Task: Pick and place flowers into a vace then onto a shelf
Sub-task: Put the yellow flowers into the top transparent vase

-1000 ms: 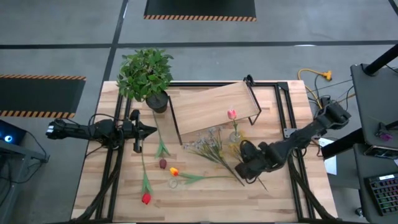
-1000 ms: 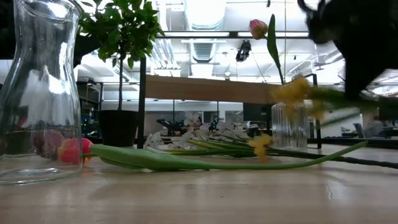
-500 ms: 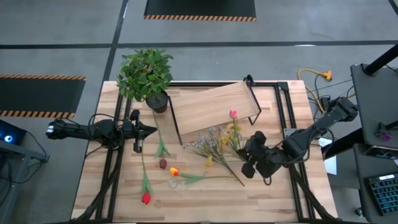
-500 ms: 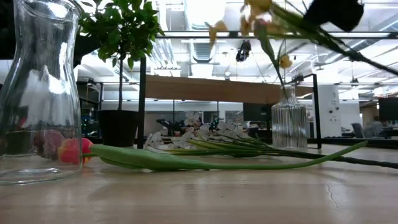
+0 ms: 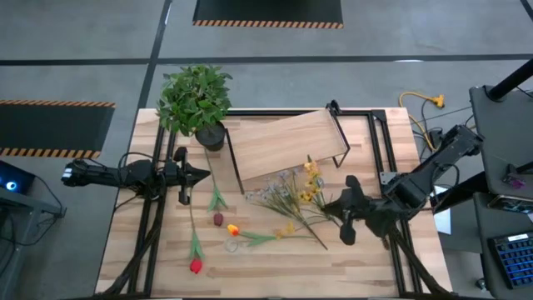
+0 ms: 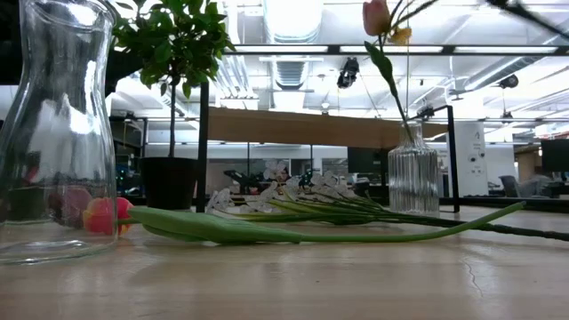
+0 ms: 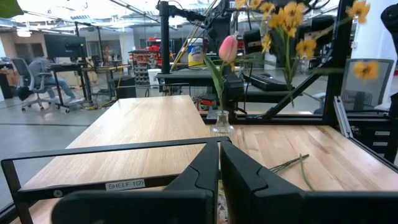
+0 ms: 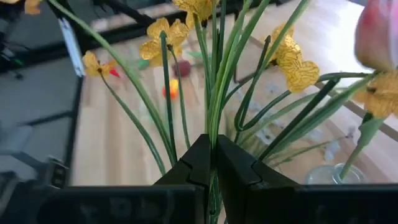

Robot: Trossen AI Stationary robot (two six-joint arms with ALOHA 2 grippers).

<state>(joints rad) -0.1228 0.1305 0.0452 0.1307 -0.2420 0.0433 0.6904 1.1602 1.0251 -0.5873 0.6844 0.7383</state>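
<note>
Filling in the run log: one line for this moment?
right gripper: shut on yellow flowers, lifted near vase | left gripper: shut, idle | pink bud: in vase

Yellow blooms on green stalks, a pink bud, pale wooden shelf.

The right gripper has its jaws closed on a bunch of green stems that fan out and carry yellow blooms. A pink bud shows at the edge above a glass vase. Beyond the stems lies the worktop, with a small red and orange flower on it.
</note>
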